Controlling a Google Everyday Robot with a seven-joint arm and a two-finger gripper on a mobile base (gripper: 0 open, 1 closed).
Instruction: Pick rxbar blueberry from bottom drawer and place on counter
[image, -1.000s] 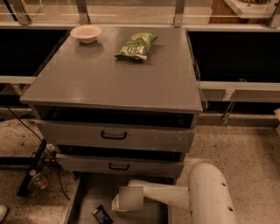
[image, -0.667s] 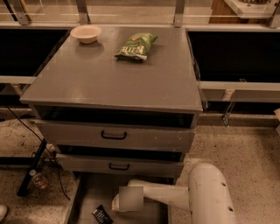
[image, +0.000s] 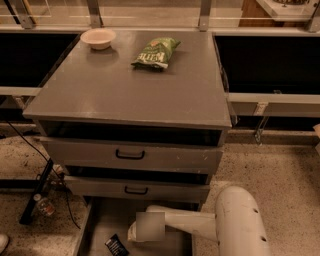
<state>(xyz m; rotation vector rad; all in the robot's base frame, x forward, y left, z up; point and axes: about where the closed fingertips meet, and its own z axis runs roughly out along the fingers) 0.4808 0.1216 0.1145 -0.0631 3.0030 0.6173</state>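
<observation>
The bottom drawer (image: 102, 220) is pulled out below the two upper drawers, at the lower edge of the camera view. The rxbar blueberry (image: 116, 245), dark with pale lettering, lies on the drawer floor near its front left. My gripper (image: 135, 232) reaches into the drawer from the right on a white arm and sits just right of the bar. The counter (image: 135, 85) is the broad grey cabinet top above.
A green chip bag (image: 156, 52) and a pale bowl (image: 98, 38) sit at the back of the counter. The two upper drawers (image: 130, 155) with black handles stand slightly out. Cables and a bottle (image: 44, 205) lie on the floor to the left.
</observation>
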